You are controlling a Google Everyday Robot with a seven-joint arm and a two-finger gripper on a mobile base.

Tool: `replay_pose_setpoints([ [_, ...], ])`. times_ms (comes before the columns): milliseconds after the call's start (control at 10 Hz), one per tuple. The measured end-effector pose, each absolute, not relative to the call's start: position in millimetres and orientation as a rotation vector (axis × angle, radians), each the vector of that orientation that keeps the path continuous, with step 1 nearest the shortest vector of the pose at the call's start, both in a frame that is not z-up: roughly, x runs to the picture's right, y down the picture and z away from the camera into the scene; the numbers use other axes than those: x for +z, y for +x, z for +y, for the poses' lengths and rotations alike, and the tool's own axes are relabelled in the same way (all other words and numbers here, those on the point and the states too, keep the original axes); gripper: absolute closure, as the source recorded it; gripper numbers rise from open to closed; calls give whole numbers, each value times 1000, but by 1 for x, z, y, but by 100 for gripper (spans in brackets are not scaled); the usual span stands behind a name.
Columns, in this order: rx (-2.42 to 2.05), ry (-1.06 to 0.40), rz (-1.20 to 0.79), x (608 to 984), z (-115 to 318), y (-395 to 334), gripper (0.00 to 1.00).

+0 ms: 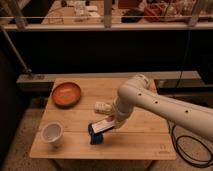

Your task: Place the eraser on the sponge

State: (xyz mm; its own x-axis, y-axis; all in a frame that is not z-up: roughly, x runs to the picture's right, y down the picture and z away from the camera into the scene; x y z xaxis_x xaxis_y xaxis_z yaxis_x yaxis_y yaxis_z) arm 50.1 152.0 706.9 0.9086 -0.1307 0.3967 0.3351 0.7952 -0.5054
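The dark blue sponge lies on the wooden table, near the front and left of centre. The eraser, white on top with a small red mark at its right end, hangs tilted over the sponge and hides part of it. My gripper comes down from the white arm on the right and is shut on the eraser's right end. I cannot tell whether the eraser touches the sponge.
An orange round plate sits at the table's back left. A white cup stands at the front left, close to the sponge. A longer pale white object lies mid-table, just behind my gripper. A dark cable lies on the floor at right.
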Motion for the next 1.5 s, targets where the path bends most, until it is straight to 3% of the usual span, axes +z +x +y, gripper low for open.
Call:
replay_pose_setpoints([
  [300,-241,-621,-338,733,163,39,100],
  [600,-244,-651,-319,782,199,21,98],
  [900,-254,-681,-356,809,219,-3,71],
  [1300,-300,-690,-371,807,216,-23,31],
  [1500,-314,-697,-332,808,217,-25,20],
])
